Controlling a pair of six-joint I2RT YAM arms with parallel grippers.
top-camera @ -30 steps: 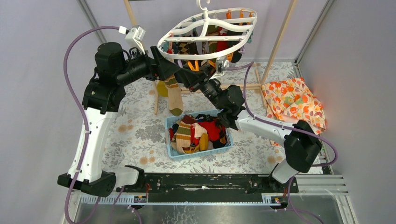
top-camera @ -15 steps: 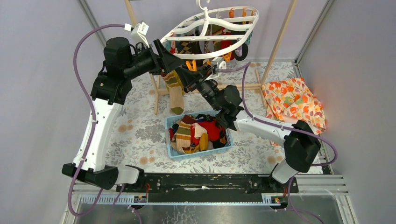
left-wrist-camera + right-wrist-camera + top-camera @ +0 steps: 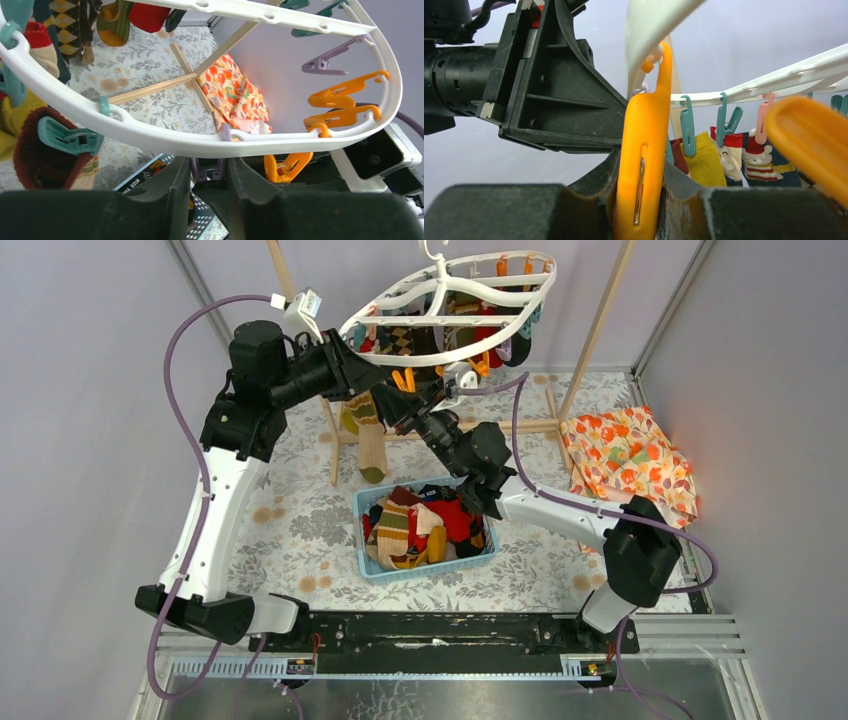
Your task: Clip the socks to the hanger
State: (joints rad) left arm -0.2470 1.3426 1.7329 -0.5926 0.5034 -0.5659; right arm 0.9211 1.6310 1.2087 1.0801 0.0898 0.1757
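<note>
Change: left gripper (image 3: 209,165) has narrowed at the hanger (image 3: 150,137).
Left gripper: closed on a purple clip (image 3: 205,175) below the rim, arm reaching up and rightward.
Right gripper (image 3: 639,200): pinching an orange clip (image 3: 644,130), forearm stretched up-left.
Socks (image 3: 372,440): some clipped to the hanger, others heaped in the blue basket (image 3: 430,570) on the tabletop (image 3: 290,520).

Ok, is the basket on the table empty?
No, the top view shows the blue basket holding a heap of socks in red, yellow and stripes.
</note>
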